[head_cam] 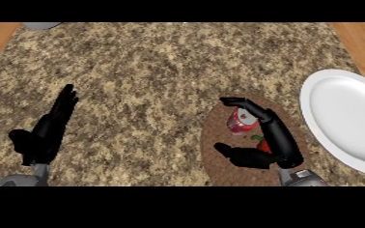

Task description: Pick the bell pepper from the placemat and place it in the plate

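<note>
A brown round placemat (217, 147) lies at the lower right of the counter. On it a red bell pepper (261, 144) with a green stem shows only as a small patch behind my right hand (279, 142). That hand arches over the placemat, fingers bent and thumb spread, not closed on the pepper. A red can with a white top (242, 121) stands on the placemat just under the fingertips. The white plate (335, 118) lies to the right of the placemat, partly cut off by the view's edge. My left hand (44, 133) rests open at the lower left.
The counter top is speckled brown stone, with wood edges (353, 38) at the upper corners. A grey object (39, 25) peeks in at the top left.
</note>
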Robot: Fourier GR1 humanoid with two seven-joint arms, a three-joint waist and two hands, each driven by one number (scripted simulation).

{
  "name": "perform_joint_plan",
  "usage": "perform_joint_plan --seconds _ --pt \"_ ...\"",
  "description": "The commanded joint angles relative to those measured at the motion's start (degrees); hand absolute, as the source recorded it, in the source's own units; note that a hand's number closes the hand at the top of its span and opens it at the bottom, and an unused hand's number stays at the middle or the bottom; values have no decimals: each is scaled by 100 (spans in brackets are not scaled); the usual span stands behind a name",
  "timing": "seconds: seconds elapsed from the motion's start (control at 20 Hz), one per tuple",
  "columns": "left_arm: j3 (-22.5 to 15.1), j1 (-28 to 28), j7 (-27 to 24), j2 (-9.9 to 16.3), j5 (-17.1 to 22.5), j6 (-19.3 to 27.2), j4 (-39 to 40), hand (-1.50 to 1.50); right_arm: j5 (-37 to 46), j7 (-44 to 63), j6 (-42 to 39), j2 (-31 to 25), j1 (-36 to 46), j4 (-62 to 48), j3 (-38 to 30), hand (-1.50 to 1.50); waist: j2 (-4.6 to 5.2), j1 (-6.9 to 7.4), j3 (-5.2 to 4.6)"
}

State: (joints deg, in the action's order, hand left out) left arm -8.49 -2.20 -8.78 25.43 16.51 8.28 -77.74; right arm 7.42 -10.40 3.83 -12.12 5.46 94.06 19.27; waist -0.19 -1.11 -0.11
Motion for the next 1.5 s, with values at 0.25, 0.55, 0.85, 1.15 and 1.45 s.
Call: perform_joint_plan --seconds 0.25,0.55,0.85,1.15,1.45 --pt "-92 -9 -355 -416 -338 -127 405 0 692 -1278 625 -533 -2062 1254 13 -150 9 32 10" --pt "86 -414 -22 -396 -320 -167 479 0 1297 36 342 -1410 -2244 2266 -466 -150 2 21 2" --pt "-39 -69 -221 -504 -418 -218 382 0 2137 1502 -420 -2193 -2089 2571 -472 -150 20 113 -7" --pt "151 -23 -151 -353 -469 -385 278 0 2231 2727 -1392 -2244 -2007 3158 -244 -150 15 111 6" --pt "300 -167 -284 -545 -613 -446 460 0 2544 3058 -1819 -2022 -1593 2552 -336 -150 19 119 10"
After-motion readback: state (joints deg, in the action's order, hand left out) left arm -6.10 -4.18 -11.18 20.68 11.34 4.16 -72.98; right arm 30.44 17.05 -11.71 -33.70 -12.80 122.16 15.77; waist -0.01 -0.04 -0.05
